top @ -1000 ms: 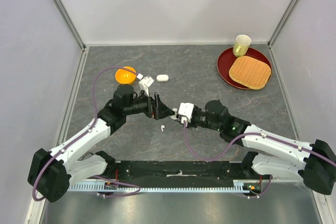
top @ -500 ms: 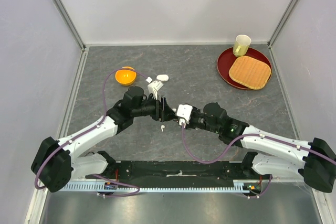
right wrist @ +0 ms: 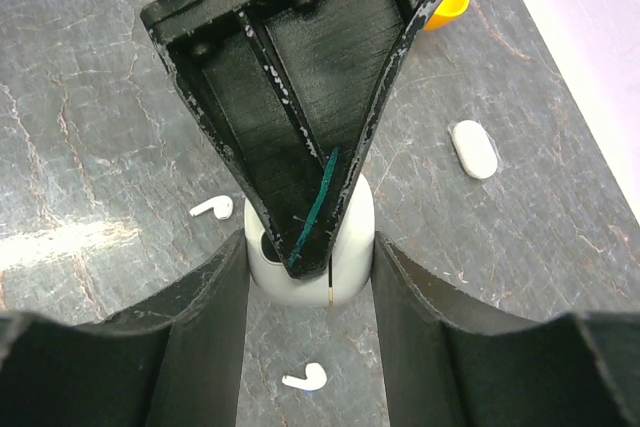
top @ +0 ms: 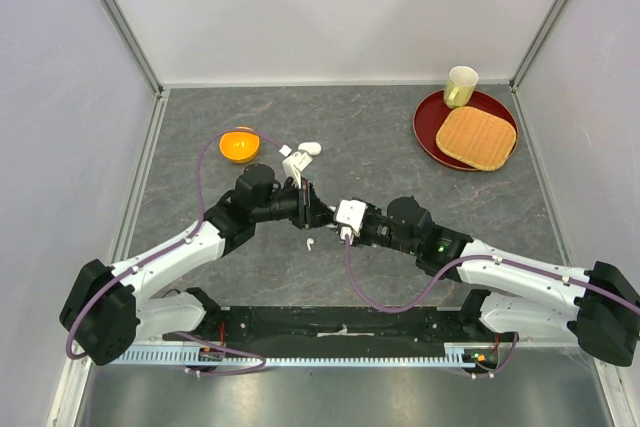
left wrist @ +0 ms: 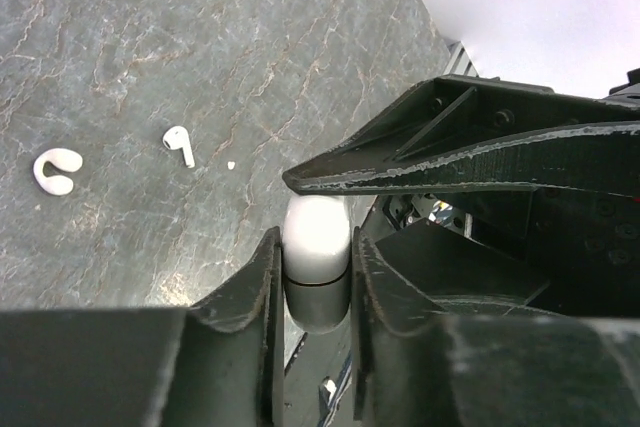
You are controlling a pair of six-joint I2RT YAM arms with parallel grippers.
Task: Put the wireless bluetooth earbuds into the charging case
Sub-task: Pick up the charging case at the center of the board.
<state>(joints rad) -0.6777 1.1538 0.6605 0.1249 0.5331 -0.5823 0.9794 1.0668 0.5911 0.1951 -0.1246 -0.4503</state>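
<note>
The white charging case (right wrist: 290, 287) hangs above the table between both arms. My right gripper (right wrist: 310, 252) is shut on its two sides, and one dark cavity shows at its top. My left gripper (left wrist: 316, 239) is shut on the same charging case (left wrist: 316, 227) from the other direction, its fingers (right wrist: 290, 127) lying over the case's top. In the top view the two grippers meet at mid table around the case (top: 351, 213). Two wireless bluetooth earbuds lie loose on the table below, one (right wrist: 211, 208) to the left and one (right wrist: 305, 379) nearer. An earbud (top: 310, 243) also shows from above.
A second white case (top: 309, 148), closed, lies behind the grippers. An orange bowl (top: 239, 143) sits at the back left. A red plate (top: 428, 127) with a woven mat and a pale cup (top: 460, 86) stands at the back right.
My left arm has moved right to meet the right gripper, and its jaws have gone from open to shut on the case. The right gripper has kept its hold.
</note>
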